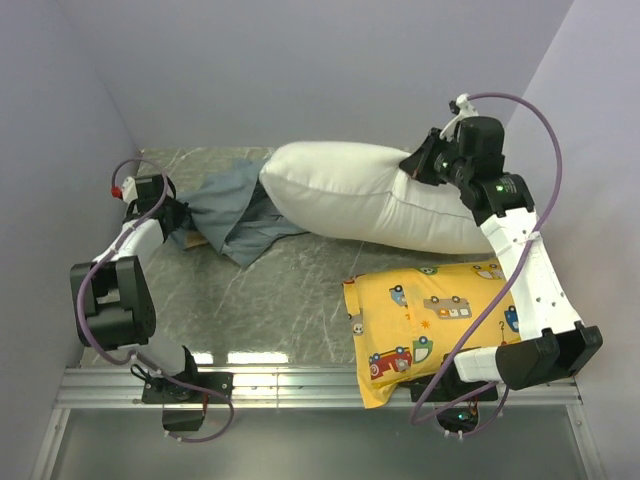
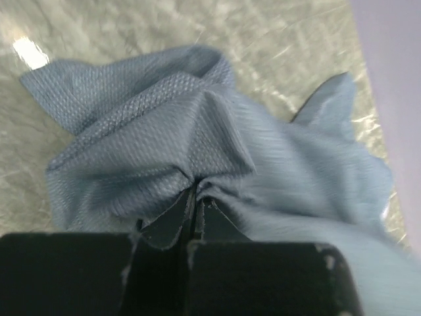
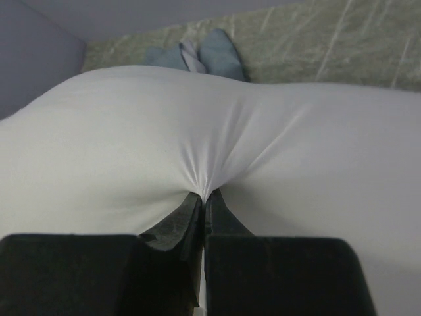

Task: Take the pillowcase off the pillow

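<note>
The white pillow lies across the back of the table, almost bare. Only its left tip sits in the blue-grey pillowcase, which trails off to the left in a loose bunch. My left gripper is shut on the far left end of that cloth; the wrist view shows the pillowcase puckered into the closed left gripper. My right gripper is shut on the pillow's upper right part. In its wrist view the white pillow fabric is pinched into folds at the right gripper.
A yellow pillow with cartoon vehicles lies at the near right, under the right arm. Grey walls close in left, right and behind. The marble tabletop ends at a metal rail along the front.
</note>
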Tool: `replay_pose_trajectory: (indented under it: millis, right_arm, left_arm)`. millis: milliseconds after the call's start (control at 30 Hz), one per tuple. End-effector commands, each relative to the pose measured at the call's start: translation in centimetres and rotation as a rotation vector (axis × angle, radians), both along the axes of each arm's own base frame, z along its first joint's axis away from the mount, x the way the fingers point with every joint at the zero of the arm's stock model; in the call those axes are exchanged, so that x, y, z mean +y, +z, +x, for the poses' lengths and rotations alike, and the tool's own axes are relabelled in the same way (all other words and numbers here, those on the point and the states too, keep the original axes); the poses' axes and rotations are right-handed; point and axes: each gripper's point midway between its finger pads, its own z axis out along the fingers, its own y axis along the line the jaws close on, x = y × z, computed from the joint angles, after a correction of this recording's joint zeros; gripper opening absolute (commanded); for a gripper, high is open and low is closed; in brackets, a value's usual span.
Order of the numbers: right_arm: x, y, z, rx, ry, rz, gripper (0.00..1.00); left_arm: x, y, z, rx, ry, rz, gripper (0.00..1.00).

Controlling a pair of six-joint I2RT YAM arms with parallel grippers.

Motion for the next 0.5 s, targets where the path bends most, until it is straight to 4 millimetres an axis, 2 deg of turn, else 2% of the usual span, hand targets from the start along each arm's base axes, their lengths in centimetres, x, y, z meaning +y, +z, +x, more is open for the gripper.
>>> replay_pose_trajectory:
  millis: [0,67,233,400,467]
  right_arm:
    - [0.9,11.3,-0.5,-0.311,0.055,0.139,0.00]
    - [0.9,12.4,-1.0,-0.340,0.052,0.153,0.00]
    - [0.2,13.4,-0.1,-0.378,0.013,0.158,0.00]
    - [-1.0,14.8,2.1,-0.415,-0.024,0.161,0.00]
    - [-0.5,14.3,3.7,-0.404,-0.001,0.158,0.00]
  left_arm:
    - [-0.7,-0.2,1.4,-0.052,-0.006,-0.053,0.00]
    - [-1.1,-0.7,1.6,-0.043,-0.014,-0.056,0.01]
    - [-2.4,-1.8,1.1,-0.029,-0.035,-0.058,0.00]
    - [-3.6,-2.6,0.3,-0.016,-0.049,-0.069,0.00]
    - [-4.2,-2.3,0.4,-0.039,-0.058,-0.068,0.00]
